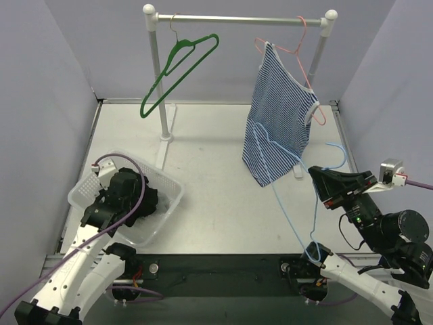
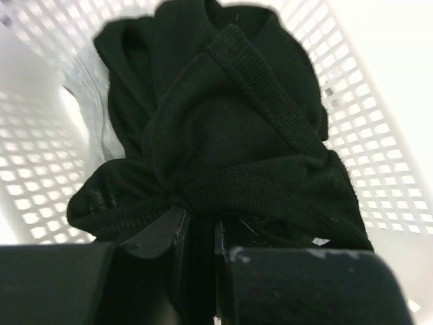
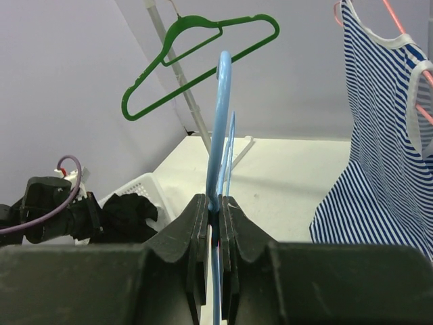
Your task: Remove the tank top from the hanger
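A blue-and-white striped tank top (image 1: 281,115) hangs on a pink hanger (image 1: 302,30) at the right end of the rail; it also shows in the right wrist view (image 3: 385,135). My right gripper (image 1: 312,170) is shut on a bare light-blue hanger (image 1: 287,218), held low in front of the striped top; the wire sits pinched between the fingertips (image 3: 213,203). My left gripper (image 2: 199,220) is down in the white basket (image 1: 169,181), shut on a bunched black tank top (image 2: 230,122) that lies in the basket (image 1: 150,202).
An empty green hanger (image 1: 183,64) hangs tilted at the left end of the rail (image 1: 237,19). The rack's left post (image 1: 160,81) stands behind the basket. Grey walls close in both sides and the back.
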